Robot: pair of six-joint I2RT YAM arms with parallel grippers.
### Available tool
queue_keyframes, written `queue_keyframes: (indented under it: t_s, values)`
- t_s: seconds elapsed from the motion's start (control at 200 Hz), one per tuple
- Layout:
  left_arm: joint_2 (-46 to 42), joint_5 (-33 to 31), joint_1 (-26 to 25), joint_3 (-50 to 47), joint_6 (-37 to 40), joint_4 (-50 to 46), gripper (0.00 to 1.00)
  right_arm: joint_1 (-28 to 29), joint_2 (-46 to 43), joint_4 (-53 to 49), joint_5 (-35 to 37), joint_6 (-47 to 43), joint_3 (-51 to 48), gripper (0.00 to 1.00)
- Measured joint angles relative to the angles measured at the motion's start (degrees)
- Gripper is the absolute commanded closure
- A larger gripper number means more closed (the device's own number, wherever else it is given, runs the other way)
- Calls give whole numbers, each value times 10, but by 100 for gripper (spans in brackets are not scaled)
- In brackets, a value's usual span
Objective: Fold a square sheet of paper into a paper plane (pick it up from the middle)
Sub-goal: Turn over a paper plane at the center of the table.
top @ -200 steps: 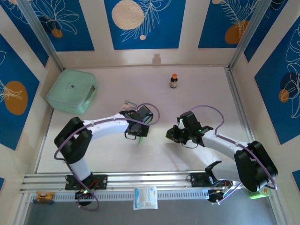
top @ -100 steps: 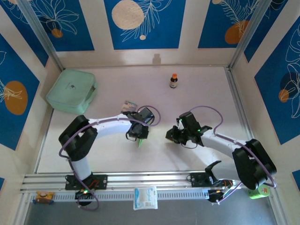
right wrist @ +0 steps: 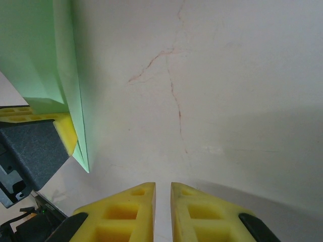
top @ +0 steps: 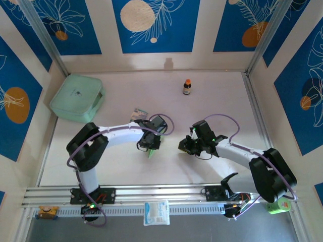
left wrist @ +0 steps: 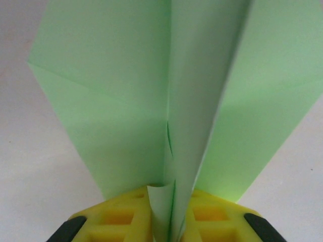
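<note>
Left hand (left wrist: 169, 204) was narrow around the centre fold of the paper plane (left wrist: 126, 101), one pad on each side of the keel. Whether it was pinching firmly can't be told. It had probably been held there to keep the keel closed and upright so the wings splay to both sides. The plane sat on the arms' side of the small bottle (top: 187, 86) and a bit left of it, low over the bench (top: 126, 171), green tip poking out under the left hand. Right hand (right wrist: 162, 194) was narrow too, with a slim gap and nothing in it. It was also on the arms' side of the bottle, fingers aimed toward the plane, likely parked ready to help with a crease. Paper was pale lime green, plain and thin, with a sharp centre crease and two flat wing panels with diagonal fold lines. One inner layer curled loose at the pads. Looked mostly folded. Mint box (top: 76, 98) was well left of the bottle, not involved.
</note>
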Motion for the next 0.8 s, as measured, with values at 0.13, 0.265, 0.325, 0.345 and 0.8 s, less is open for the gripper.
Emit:
queue_keyframes:
  t_s: [0.13,0.265,0.325,0.345,0.8]
  values:
    - [6,0,-1,4,0,0,80,0,0,1,0,0,0,84]
    - [13,0,-3,12,0,-3,79,0,0,1,0,0,0,84]
    - [16,0,-4,16,-1,-7,78,0,0,1,0,0,0,84]
    - [18,-1,-5,18,-2,-9,77,0,0,1,0,0,0,84]
    - [70,-33,-34,95,-95,-67,67,-5,-9,0,0,0,0,84]
